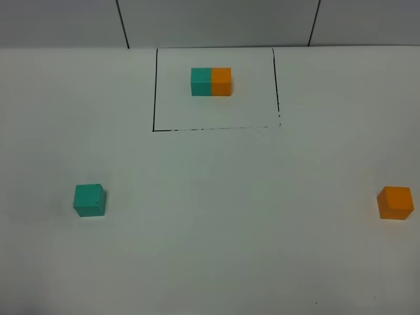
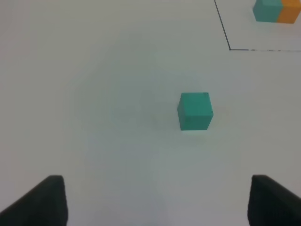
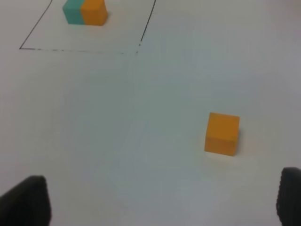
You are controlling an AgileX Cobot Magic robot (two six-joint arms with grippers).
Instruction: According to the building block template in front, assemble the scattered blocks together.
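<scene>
The building block template is a teal cube joined to an orange cube, at the far middle of the table inside a thin black rectangle outline. It also shows as the template and the template in the wrist views. The scattered teal block lies alone at the near left. The teal block lies ahead of my left gripper, which is open and apart from it. The scattered orange block lies at the near right edge. My right gripper is open, with the orange block ahead of it. Neither gripper shows in the high view.
The white table ends at the back against a grey wall with dark vertical seams. The orange block lies close to the right border of the high view.
</scene>
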